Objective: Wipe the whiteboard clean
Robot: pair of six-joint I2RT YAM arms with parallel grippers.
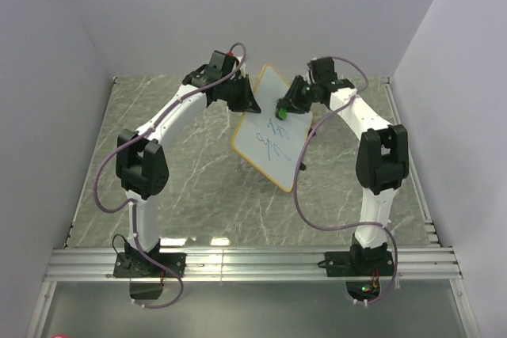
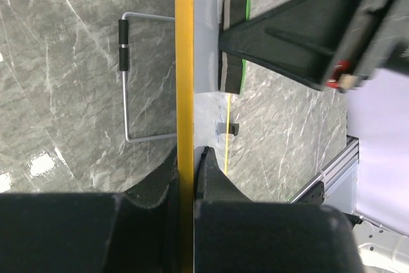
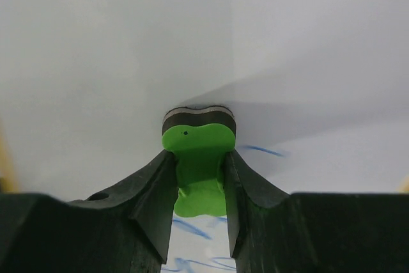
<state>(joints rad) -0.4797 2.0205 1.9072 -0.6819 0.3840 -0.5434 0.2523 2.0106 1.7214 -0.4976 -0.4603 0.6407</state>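
The whiteboard [image 1: 268,128], white with an orange-tan rim and blue scribbles, is held tilted above the table. My left gripper [image 1: 247,103] is shut on its left rim; in the left wrist view the rim [image 2: 184,62] runs edge-on between my fingers [image 2: 189,158]. My right gripper [image 1: 283,108] is shut on the small green eraser [image 1: 281,113], which presses against the board face. In the right wrist view the eraser [image 3: 198,158] sits between my fingers [image 3: 199,177], its dark felt against the white surface [image 3: 115,43], with blue strokes below and to the right.
The grey marble table [image 1: 182,187] lies under the board. A wire stand [image 2: 131,75] with black grips is attached to the back of the board. An aluminium rail [image 1: 253,263] runs along the near edge. Grey walls close in the back and sides.
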